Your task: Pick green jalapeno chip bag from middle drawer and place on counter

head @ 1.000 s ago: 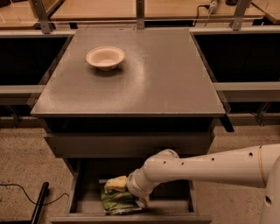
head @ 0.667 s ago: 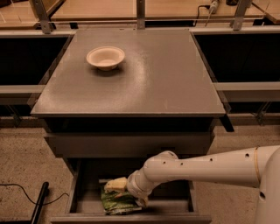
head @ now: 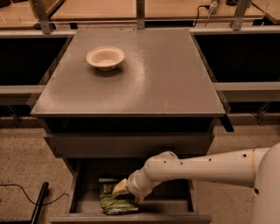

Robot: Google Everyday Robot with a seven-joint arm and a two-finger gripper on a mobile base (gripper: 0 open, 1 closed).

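Seemingly, gripper (head: 119, 189) sits on green jalapeno chip bag (head: 114, 204) in middle drawer (head: 171, 201), grip unclear.

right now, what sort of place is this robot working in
Probably a robot test lab rather than a home: a flat dark-grey counter on a freestanding drawer cabinet, with pale wooden tables behind. The gripper is down in the open grey metal middle drawer, at the crinkly green chip bag.
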